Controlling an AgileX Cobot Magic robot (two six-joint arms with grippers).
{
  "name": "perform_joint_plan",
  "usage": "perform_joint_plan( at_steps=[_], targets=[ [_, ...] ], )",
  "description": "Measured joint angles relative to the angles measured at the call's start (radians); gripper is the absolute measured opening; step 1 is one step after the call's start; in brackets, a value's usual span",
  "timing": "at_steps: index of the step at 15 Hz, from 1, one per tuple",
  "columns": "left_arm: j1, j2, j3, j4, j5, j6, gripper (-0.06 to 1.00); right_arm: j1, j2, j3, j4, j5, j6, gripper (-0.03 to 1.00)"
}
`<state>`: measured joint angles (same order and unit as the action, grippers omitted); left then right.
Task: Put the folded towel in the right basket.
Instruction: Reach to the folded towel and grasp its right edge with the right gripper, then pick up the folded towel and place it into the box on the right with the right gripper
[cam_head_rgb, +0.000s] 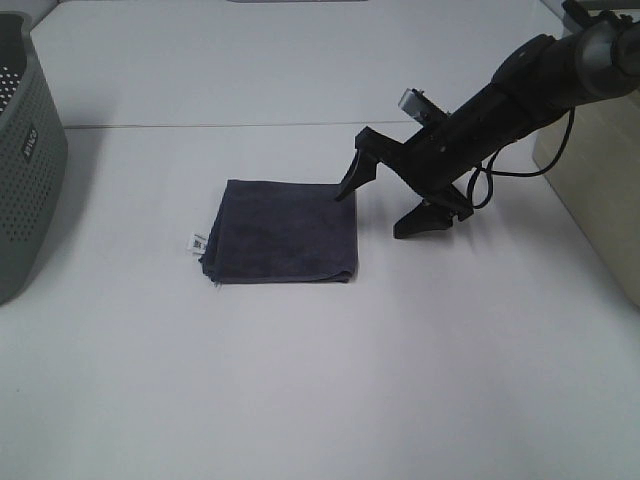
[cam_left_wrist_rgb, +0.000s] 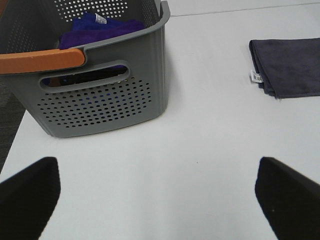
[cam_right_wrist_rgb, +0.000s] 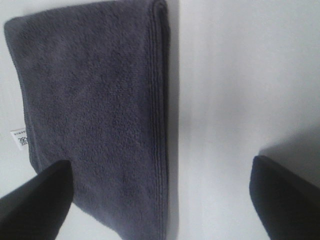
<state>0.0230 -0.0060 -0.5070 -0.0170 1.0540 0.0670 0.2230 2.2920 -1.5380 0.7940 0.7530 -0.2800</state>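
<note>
The folded dark grey towel (cam_head_rgb: 283, 232) lies flat on the white table, with a small white tag at its left edge. My right gripper (cam_head_rgb: 385, 205) is open and hangs low just right of the towel, one finger over the towel's right edge and the other over bare table. The right wrist view shows the towel (cam_right_wrist_rgb: 95, 110) between and beyond the spread fingers (cam_right_wrist_rgb: 35, 205) of the right gripper (cam_right_wrist_rgb: 160, 205). The pale beige right basket (cam_head_rgb: 600, 190) is cut off at the right edge. My left gripper (cam_left_wrist_rgb: 157, 200) is open and empty, far from the towel (cam_left_wrist_rgb: 290, 65).
A grey perforated basket (cam_head_rgb: 25, 160) stands at the table's left edge. In the left wrist view this basket (cam_left_wrist_rgb: 100, 100) has an orange handle and holds purple and blue cloths (cam_left_wrist_rgb: 100, 27). A black cable hangs from the right arm.
</note>
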Motion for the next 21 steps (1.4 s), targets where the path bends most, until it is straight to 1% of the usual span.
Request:
perform_joint_plan(
  at_steps=[4,7,8,9,10,11,12,15,18,20,21],
  targets=[
    [0.000,0.000,0.000,0.000,0.000,0.000,0.99,0.011,0.032,-0.012,0.053,0.019,0.000,0.89],
    [0.000,0.000,0.000,0.000,0.000,0.000,0.99,0.070,0.064,-0.024,0.103,0.004,0.011,0.85],
    [0.000,0.000,0.000,0.000,0.000,0.000,0.99,0.098,0.080,-0.029,0.140,-0.004,0.020,0.80],
    [0.000,0.000,0.000,0.000,0.000,0.000,0.99,0.123,0.097,-0.043,0.169,-0.010,0.025,0.73],
    [0.000,0.000,0.000,0.000,0.000,0.000,0.99,0.148,0.118,-0.056,0.187,-0.023,0.031,0.58],
    [0.000,0.000,0.000,0.000,0.000,0.000,0.99,0.171,0.142,-0.062,0.192,-0.062,0.038,0.18],
    [0.000,0.000,0.000,0.000,0.000,0.000,0.99,0.175,0.142,-0.062,0.192,-0.068,0.039,0.06],
    [0.000,0.000,0.000,0.000,0.000,0.000,0.99,0.176,0.142,-0.062,0.190,-0.072,0.044,0.05],
    [0.000,0.000,0.000,0.000,0.000,0.000,0.99,0.176,0.142,-0.072,0.190,-0.053,0.043,0.05],
    [0.000,0.000,0.000,0.000,0.000,0.000,0.99,0.176,0.134,-0.090,0.145,-0.041,0.041,0.05],
    [0.000,0.000,0.000,0.000,0.000,0.000,0.99,0.176,0.120,-0.093,0.098,-0.037,0.041,0.05]
  ],
)
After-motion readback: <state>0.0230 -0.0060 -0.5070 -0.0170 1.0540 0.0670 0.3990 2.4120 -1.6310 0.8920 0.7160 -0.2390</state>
